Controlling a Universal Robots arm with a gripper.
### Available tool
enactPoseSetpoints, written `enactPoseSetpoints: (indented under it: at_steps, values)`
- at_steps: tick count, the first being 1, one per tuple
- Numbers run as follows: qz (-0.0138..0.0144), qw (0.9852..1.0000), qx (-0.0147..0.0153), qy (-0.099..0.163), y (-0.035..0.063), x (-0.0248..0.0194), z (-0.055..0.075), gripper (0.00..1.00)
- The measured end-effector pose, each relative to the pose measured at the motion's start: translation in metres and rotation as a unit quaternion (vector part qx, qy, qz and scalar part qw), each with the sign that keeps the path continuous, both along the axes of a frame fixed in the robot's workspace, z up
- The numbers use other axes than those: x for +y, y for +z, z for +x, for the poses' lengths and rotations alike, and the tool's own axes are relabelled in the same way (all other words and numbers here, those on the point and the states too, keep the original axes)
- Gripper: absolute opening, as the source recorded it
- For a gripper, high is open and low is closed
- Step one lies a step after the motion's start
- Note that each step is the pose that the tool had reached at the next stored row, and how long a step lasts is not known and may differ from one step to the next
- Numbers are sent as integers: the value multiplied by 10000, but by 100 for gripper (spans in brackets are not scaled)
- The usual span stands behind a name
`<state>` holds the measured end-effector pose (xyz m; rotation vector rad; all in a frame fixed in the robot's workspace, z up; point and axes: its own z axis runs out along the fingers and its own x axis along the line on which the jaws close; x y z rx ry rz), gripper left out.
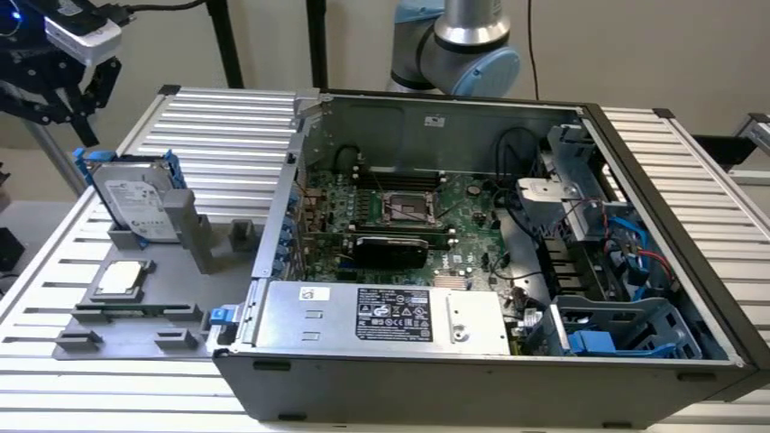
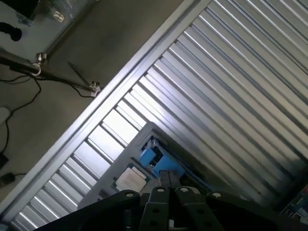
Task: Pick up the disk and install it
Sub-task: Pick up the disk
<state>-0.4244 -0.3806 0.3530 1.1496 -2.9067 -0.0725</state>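
Blue-framed, the disk [image 1: 136, 200] stands upright in its grey holder [image 1: 193, 233]; the gripper [image 1: 67, 110] hangs above, closed and empty. A clean grasp wants jaws squared to that frame.

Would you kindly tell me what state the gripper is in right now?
Gripper: closed, holding nothing; the silver-grey hard disk in its blue plastic frame stands apart on the grey holder.
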Motion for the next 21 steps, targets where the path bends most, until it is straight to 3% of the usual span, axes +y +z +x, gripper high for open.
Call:
enactPoseSetpoints:
  at_steps: [5,11,15,21]
  values:
    - [0,9990,-1,452,-3,0,0,0]
    - [0,9950,-1,1000,-2,0,0,0]
    - [0,9907,-1,1358,-2,0,0,0]
    - [0,9817,-5,1903,-4,0,0,0]
